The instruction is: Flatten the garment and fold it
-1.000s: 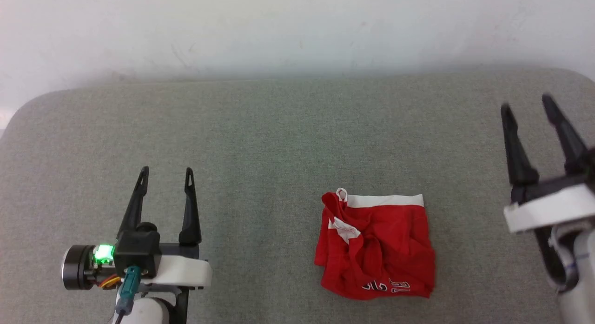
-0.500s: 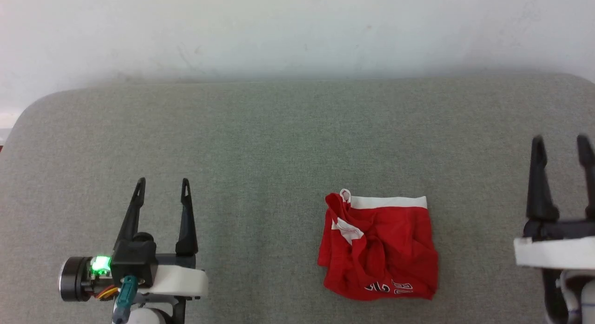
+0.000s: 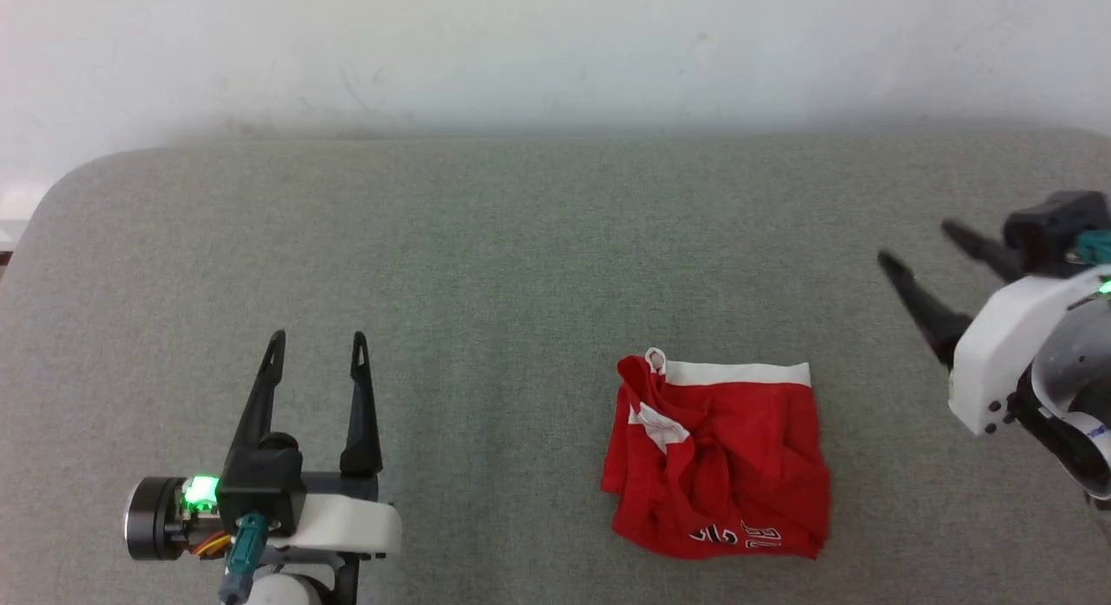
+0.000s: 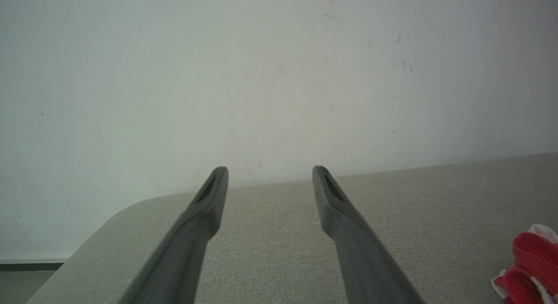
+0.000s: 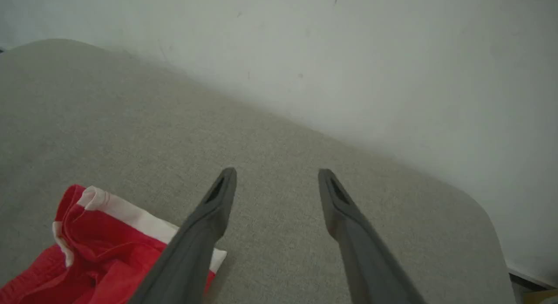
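The garment (image 3: pixel 719 459), red shorts with a white band along the far edge and white lettering near the front, lies crumpled on the grey padded table (image 3: pixel 486 266), right of centre. My left gripper (image 3: pixel 318 346) is open, well to the left of it, with nothing between its fingers. My right gripper (image 3: pixel 918 245) is open at the right edge, fingers pointing left above the table, to the right of and beyond the garment. The left wrist view catches a red corner of the garment (image 4: pixel 529 269); in the right wrist view the garment (image 5: pixel 91 251) lies lower left, beneath the left finger.
A pale wall (image 3: pixel 555 49) stands right behind the table's far edge. The table's rounded corner (image 3: pixel 69 188) is at far left. Bare grey surface (image 3: pixel 486 397) lies between my left gripper and the garment.
My right gripper has swung from pointing up the view to pointing left, toward the area beyond the garment. The left gripper and the garment have stayed in place; the camera shifted slightly.
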Robot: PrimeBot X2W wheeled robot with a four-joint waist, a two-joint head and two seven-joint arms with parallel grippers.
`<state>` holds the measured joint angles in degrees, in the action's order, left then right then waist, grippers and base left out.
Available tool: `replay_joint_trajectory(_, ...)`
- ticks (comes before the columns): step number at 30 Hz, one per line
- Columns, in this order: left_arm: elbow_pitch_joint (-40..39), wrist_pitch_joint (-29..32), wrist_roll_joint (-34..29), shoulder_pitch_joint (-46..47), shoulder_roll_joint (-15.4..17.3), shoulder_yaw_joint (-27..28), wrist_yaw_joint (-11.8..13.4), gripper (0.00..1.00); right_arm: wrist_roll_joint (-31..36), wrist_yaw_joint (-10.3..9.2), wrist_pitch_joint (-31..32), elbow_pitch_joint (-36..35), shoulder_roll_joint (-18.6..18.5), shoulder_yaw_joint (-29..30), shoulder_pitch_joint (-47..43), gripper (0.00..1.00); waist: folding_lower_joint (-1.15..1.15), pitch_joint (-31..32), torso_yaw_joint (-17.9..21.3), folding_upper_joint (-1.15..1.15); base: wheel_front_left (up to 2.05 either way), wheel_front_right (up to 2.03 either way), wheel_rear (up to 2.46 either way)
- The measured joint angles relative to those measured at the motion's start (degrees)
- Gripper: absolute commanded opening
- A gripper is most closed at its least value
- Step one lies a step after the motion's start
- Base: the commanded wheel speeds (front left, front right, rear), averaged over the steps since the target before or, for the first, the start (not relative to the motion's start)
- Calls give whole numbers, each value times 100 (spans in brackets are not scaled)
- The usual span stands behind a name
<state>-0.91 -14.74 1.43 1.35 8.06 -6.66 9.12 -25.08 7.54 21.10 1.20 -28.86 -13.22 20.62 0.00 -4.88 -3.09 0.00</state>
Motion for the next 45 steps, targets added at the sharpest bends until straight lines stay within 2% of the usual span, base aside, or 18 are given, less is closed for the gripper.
replay_joint_trajectory(3,-1,0,0,19,-32,-11,-1,100,-717,1,1056,97,-573,-657,179,100,0,-62,-44,0,0,0,0)
replay_joint_trajectory(6,-20,0,-1,48,-51,-10,-1,100,-1272,0,1669,196,-916,-983,322,100,0,-151,-80,0,0,0,0)
replay_joint_trajectory(12,-42,1,-2,239,-85,-24,-1,100,-2481,0,2485,548,-813,-1352,395,100,0,-386,-149,0,0,0,0)
replay_joint_trajectory(16,-58,1,-3,355,-108,-29,-1,100,-2738,0,2528,803,-667,-1626,392,100,0,-571,-191,0,0,0,0)
replay_joint_trajectory(21,-62,1,-4,496,-126,-40,-1,100,-2755,0,2329,1192,-427,-1997,372,100,1,-780,-241,0,0,0,0)
replay_joint_trajectory(27,-58,1,-11,501,-136,-14,0,100,-2670,2,1790,1225,-488,-2427,564,100,0,-913,-238,0,0,0,0)
replay_joint_trajectory(28,-58,1,-12,500,-133,3,1,100,-2628,7,1610,1235,-482,-2480,628,2,0,-918,-212,0,0,0,0)
replay_joint_trajectory(32,-59,1,-12,493,-113,63,5,100,-2617,1,1259,1166,-481,-2775,933,0,0,-906,-43,0,0,0,0)
replay_joint_trajectory(35,-91,1,-12,477,-88,131,26,100,-2519,1,1109,861,-594,-2999,1268,0,0,-875,160,0,0,0,0)
replay_joint_trajectory(41,-311,1,-47,486,-7,297,107,100,-2164,1,1006,226,-1187,-3352,2201,0,0,-908,685,0,0,0,0)
replay_joint_trajectory(45,-508,1,-118,498,110,394,159,100,-1972,1,953,121,-1602,-3487,2608,0,0,-1023,1076,0,0,0,0)
